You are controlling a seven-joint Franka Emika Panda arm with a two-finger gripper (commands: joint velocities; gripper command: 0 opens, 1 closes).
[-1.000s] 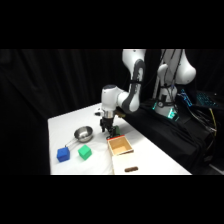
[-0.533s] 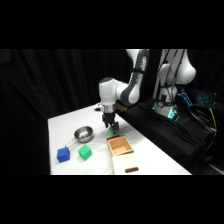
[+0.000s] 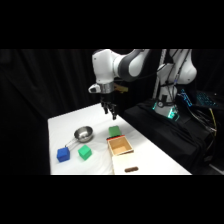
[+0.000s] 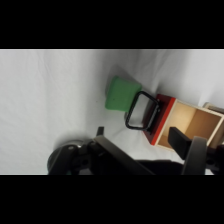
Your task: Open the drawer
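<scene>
End effector [image 3: 111,112] (fingers' state unclear) hangs above the seemingly open drawer [image 3: 120,147].

Drawer [image 3: 120,147] sits on the white table, near side: small cream-white box, tan wooden tray showing open from above, red front face with a black loop handle [image 4: 141,110].

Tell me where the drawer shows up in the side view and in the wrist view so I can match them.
Side view: the drawer lies low and centre on the white table, its tan tray showing, below the gripper.
Wrist view: the drawer sits at the right edge, its red front and black handle facing left.
Shared landmark: the green cube just beyond the handle end.
</scene>
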